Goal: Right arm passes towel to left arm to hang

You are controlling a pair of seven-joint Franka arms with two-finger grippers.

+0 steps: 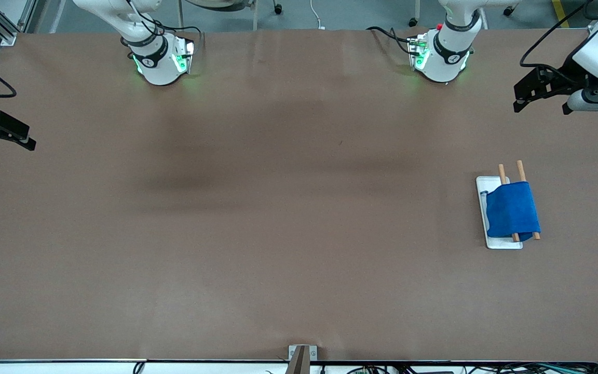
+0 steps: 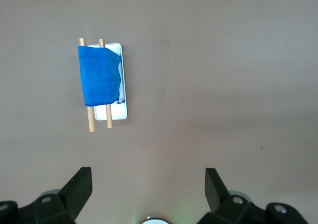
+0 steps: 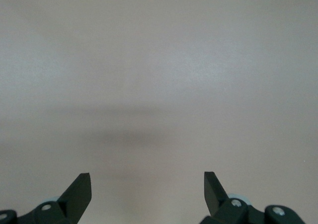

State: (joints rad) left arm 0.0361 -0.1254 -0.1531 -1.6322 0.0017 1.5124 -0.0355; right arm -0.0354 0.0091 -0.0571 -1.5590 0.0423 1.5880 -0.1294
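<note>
The bright blue towel (image 1: 512,210) hangs draped over two wooden rods (image 1: 521,170) that stand above a white tray (image 1: 483,208), toward the left arm's end of the table. It also shows in the left wrist view (image 2: 99,76) with the rods (image 2: 91,122) and tray (image 2: 119,112). My left gripper (image 1: 542,108) is open and empty, up in the air over bare table near its arm's end; its jaws (image 2: 148,173) stand wide apart. My right gripper (image 1: 7,146) is open and empty over the table's other end, and the right wrist view (image 3: 147,177) shows only bare table.
The brown table (image 1: 278,208) carries the two arm bases (image 1: 161,59) (image 1: 442,57) along its edge farthest from the front camera. A small metal bracket (image 1: 301,356) sits at the edge nearest the camera.
</note>
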